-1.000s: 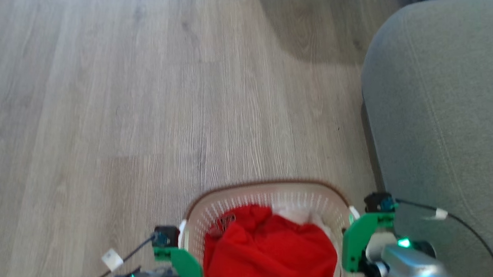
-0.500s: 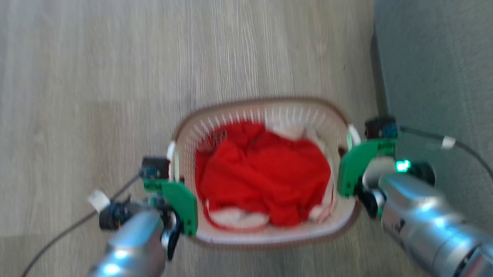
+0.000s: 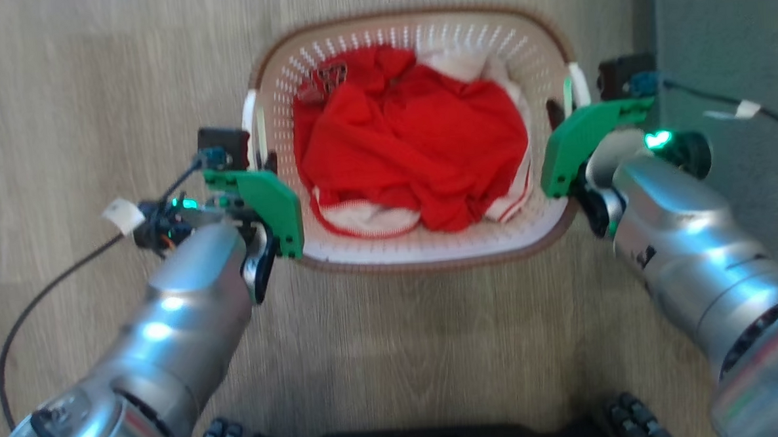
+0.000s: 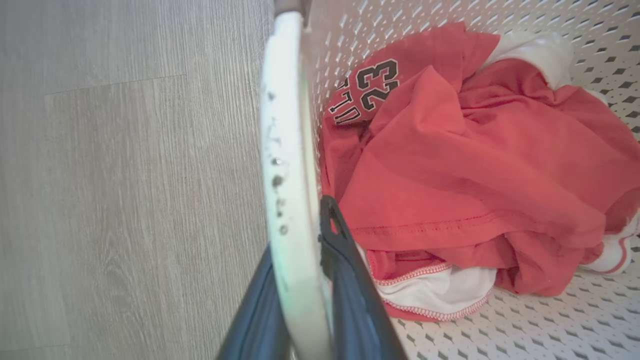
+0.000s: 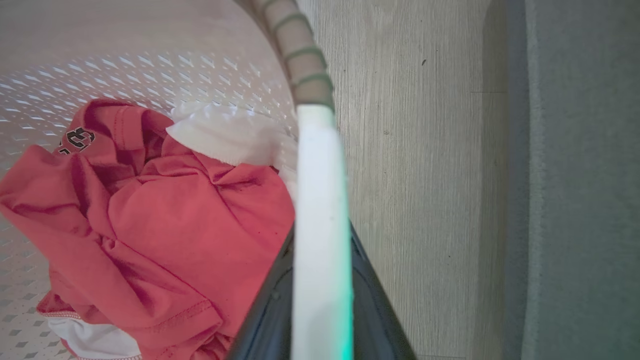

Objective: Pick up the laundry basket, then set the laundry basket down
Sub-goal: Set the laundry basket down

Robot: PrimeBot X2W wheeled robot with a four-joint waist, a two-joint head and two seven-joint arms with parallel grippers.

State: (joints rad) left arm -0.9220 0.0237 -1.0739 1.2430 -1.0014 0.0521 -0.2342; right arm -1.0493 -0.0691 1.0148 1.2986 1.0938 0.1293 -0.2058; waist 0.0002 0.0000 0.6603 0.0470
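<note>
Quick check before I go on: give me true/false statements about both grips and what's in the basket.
1. The left gripper clamps the left handle of the basket. True.
2. The right gripper is open, clear of the basket. False: its fingers close on the right handle.
3. The basket is empty. False: it holds a red shirt and white cloth.
4. A grey sofa stands to the basket's right. True.
5. The shirt bears the number 23. True.
</note>
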